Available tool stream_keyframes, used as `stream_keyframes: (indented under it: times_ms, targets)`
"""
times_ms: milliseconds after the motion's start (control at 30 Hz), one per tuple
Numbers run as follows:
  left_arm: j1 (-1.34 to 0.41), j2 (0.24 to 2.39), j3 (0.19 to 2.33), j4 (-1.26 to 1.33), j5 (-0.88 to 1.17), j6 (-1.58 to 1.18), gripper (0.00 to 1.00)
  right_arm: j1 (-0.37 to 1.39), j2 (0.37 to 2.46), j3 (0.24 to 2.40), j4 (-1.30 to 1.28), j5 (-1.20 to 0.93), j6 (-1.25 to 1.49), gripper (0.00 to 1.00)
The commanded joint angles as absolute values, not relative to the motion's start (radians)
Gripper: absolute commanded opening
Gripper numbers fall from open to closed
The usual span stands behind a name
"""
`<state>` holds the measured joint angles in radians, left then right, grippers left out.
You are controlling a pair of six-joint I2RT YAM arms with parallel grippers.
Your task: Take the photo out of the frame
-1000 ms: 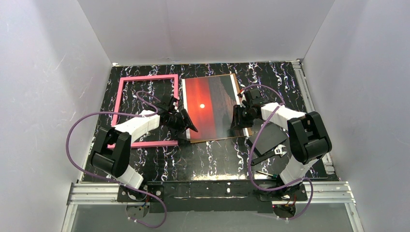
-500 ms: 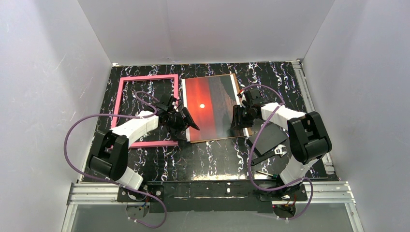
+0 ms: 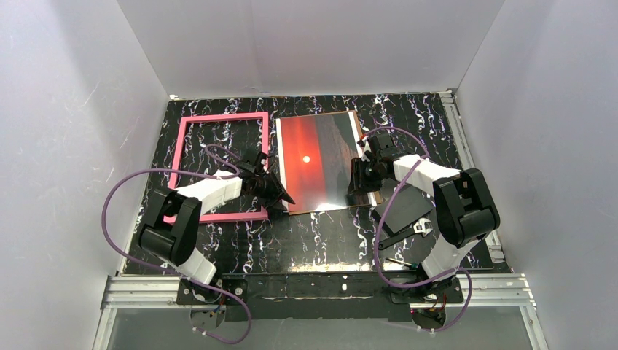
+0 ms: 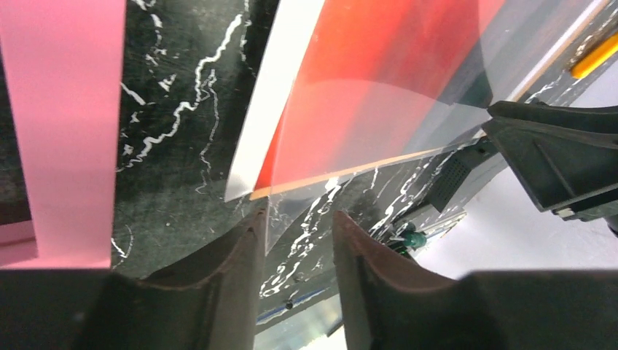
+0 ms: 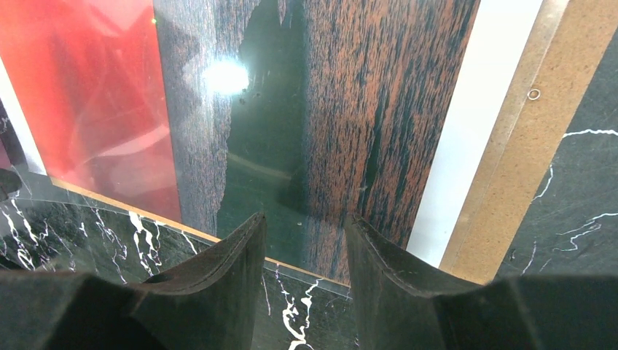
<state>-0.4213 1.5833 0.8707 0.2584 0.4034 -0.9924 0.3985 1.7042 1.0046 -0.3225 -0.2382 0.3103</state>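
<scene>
Since a moment ago, the left claw [image 4: 299,214] has pulled back off the big red sunset photo with the thin white edge [image 3: 317,160]. It now sits at the photo's near corner, on the left arm's side. Its two fingers stand apart and nothing is pinched between them.

The right claw [image 5: 304,219] is over the photo's near edge on the other side. Its fingers are apart too, and it holds nothing.

The thin pink picture frame [image 3: 222,118] lies flat just beside the photo with only the black marble-look counter [image 3: 321,240] showing through it. The photo is out of the frame and rests on a plain brown board [image 5: 510,168]. A clear shiny sheet [image 4: 379,124] seems to lie over the photo.

The next job looks like catching a thin edge at that near corner. One finger should probably slip under the edge and the other come down on top. A soft, slow squeeze would be best so nothing bends or slides. The right claw could keep its side of the photo still.

No words or labels can be read anywhere.
</scene>
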Motion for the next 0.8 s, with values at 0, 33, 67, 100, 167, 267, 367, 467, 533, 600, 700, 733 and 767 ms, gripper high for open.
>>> stream_keyframes:
  times_ms: [0, 33, 67, 100, 167, 267, 367, 467, 533, 600, 700, 733, 767]
  targets:
    - [-0.428, 1.582, 0.842, 0.277, 0.396, -1.003, 0.31, 0.400, 1.748, 0.997, -0.355, -0.224, 0.292, 0.52]
    - [-0.428, 1.583, 0.846, 0.268, 0.395, -0.999, 0.29, 0.401, 1.750, 0.998, -0.355, -0.222, 0.291, 0.52]
    - [-0.428, 1.583, 0.848, 0.260, 0.394, -0.995, 0.28, 0.401, 1.750, 0.998, -0.356, -0.219, 0.290, 0.52]
    - [-0.428, 1.584, 0.850, 0.255, 0.392, -0.993, 0.26, 0.404, 1.749, 0.998, -0.356, -0.214, 0.289, 0.52]
    - [-0.428, 1.588, 0.855, 0.241, 0.391, -0.987, 0.21, 0.409, 1.748, 1.000, -0.357, -0.203, 0.287, 0.52]
    - [-0.428, 1.596, 0.876, 0.211, 0.391, -0.970, 0.04, 0.424, 1.725, 0.997, -0.351, -0.174, 0.280, 0.53]
    - [-0.428, 1.619, 0.898, 0.202, 0.407, -0.966, 0.00, 0.438, 1.673, 0.977, -0.337, -0.145, 0.278, 0.57]
    - [-0.428, 1.679, 0.940, 0.189, 0.442, -0.972, 0.00, 0.438, 1.635, 0.976, -0.340, -0.146, 0.278, 0.59]
    - [-0.429, 1.713, 0.948, 0.213, 0.463, -0.991, 0.00, 0.439, 1.627, 0.984, -0.347, -0.152, 0.279, 0.59]
    - [-0.430, 1.734, 0.951, 0.213, 0.469, -0.998, 0.02, 0.438, 1.622, 0.995, -0.355, -0.159, 0.279, 0.59]
    - [-0.430, 1.735, 0.946, 0.212, 0.475, -0.985, 0.10, 0.439, 1.622, 0.998, -0.356, -0.167, 0.280, 0.59]
    - [-0.430, 1.734, 0.943, 0.211, 0.475, -0.982, 0.10, 0.439, 1.625, 0.997, -0.356, -0.168, 0.280, 0.59]
    - [-0.430, 1.731, 0.942, 0.206, 0.473, -0.977, 0.10, 0.439, 1.629, 0.997, -0.355, -0.170, 0.279, 0.59]
